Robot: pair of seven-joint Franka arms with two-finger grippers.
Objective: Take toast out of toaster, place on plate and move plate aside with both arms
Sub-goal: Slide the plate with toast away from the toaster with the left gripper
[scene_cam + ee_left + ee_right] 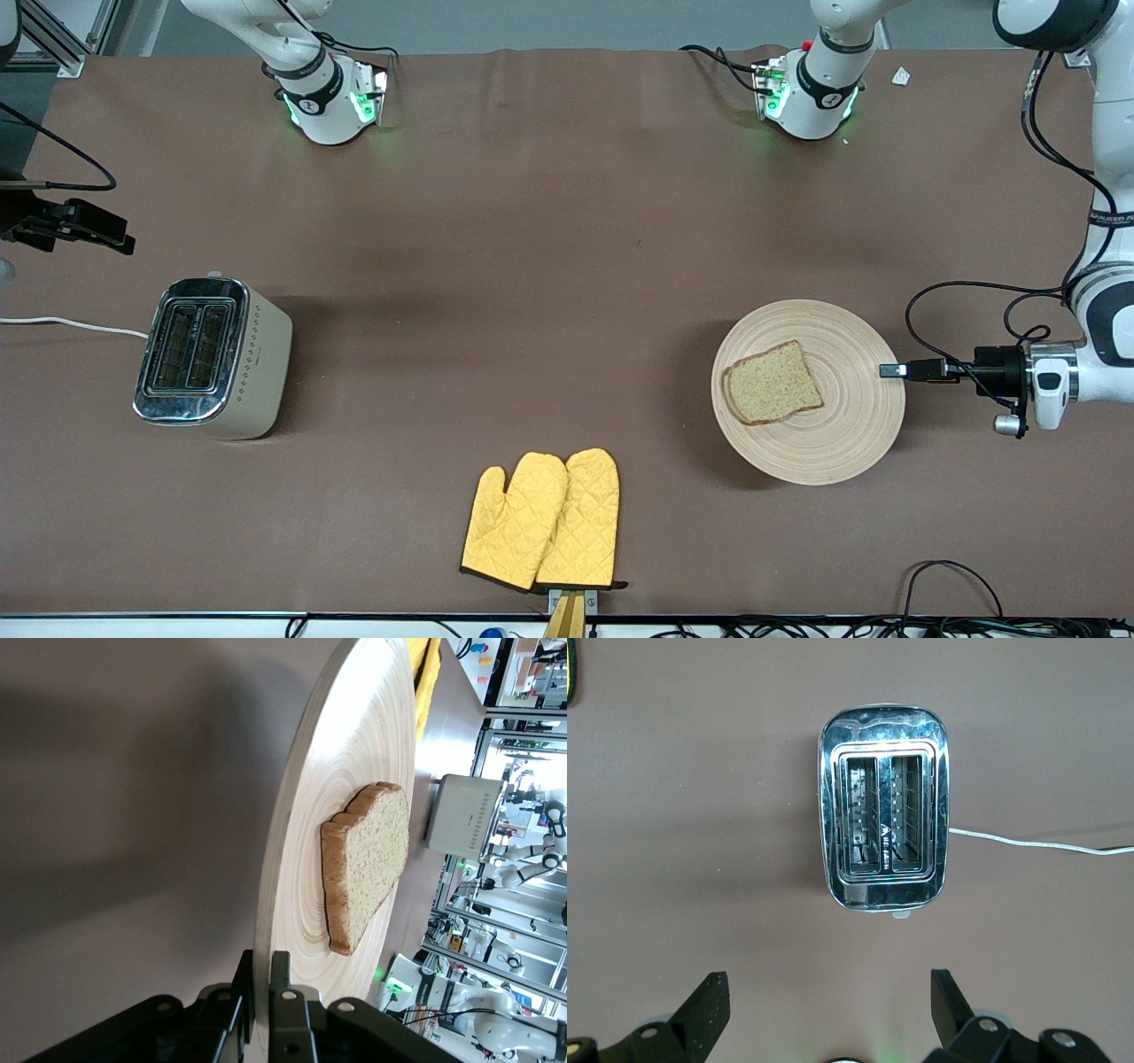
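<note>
- Left arm comes in low from its end of the table, wrist turned sideways and the left gripper [890,370] slanting downward, fingers [280,1010] pinched tight on the plate [850,425] rim.
- Right gripper [828,1005] hangs up high, pointing straight down, fingers spread wide, holding nothing.

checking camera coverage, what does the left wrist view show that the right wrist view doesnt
Only the left wrist view shows the plate with the toast lying on it, and the left end effector shut on the plate's rim. Only the right wrist view shows down into the toaster's two empty slots, its white cord, and the open right end effector above the toaster. Both show the toaster and the brown table.
</note>
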